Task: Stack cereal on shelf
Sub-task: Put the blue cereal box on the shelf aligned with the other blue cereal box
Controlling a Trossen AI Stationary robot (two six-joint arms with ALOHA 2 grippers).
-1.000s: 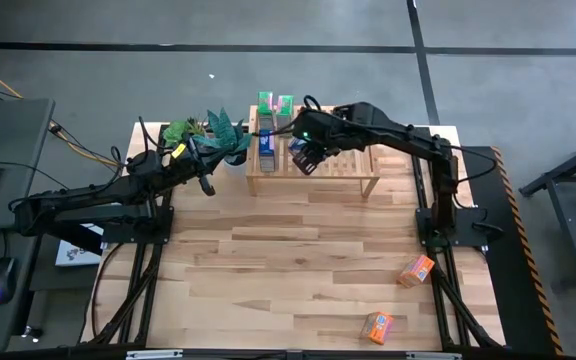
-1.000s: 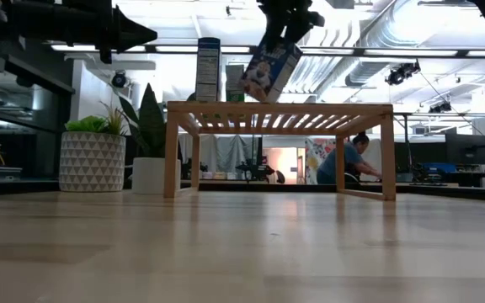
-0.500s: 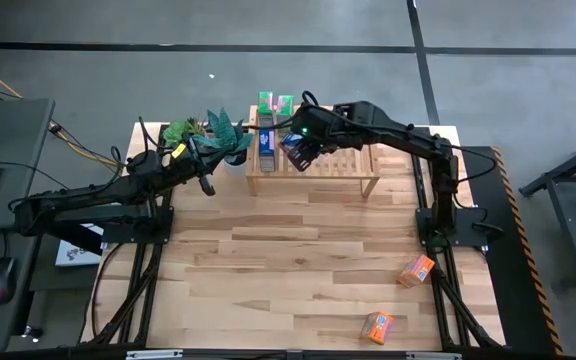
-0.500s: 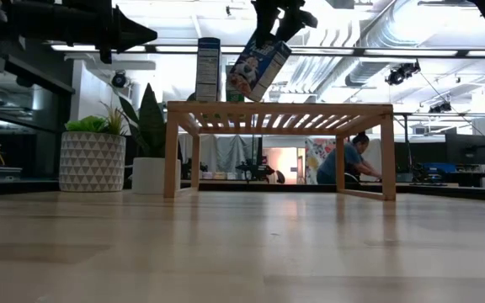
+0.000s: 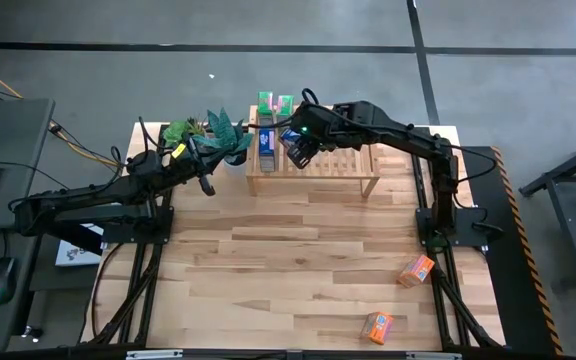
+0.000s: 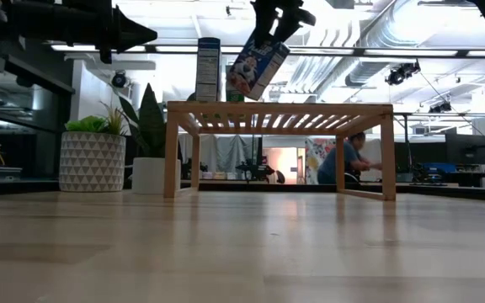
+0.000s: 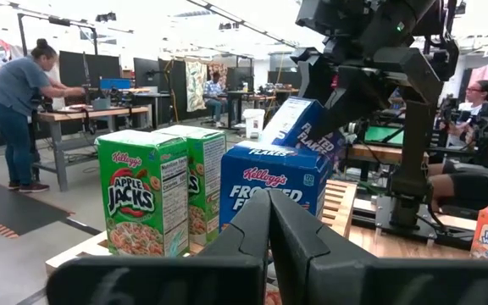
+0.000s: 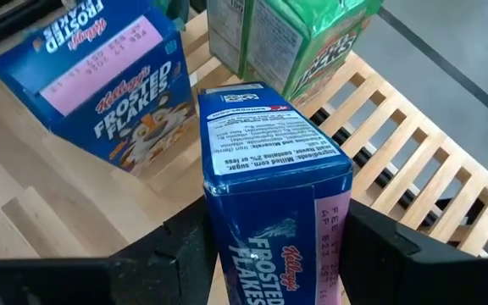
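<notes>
Two blue cereal boxes are what I'm watching. One, the blue box, is clamped tilted between the fingers of my right pincer, held in the air above the left end of the shelf — in the low view it hangs at a slant clear above the slatted top. The second blue box stands upright on the shelf's left end, just beside the held one. Behind it, at the shelf's back left, two green boxes stand upright side by side; from the left wrist view I read them as next to each other, the nearer one fully visible.

My left pincer has its fingers pressed together with nothing in them; it waits over the counter left of the shelf, near the potted plants.

Well apart from the shelf, two orange boxes lie on the counter toward its near right corner — one orange box close to the right arm's base, the other orange box nearer the front edge

People show at desks in the room beyond
</notes>
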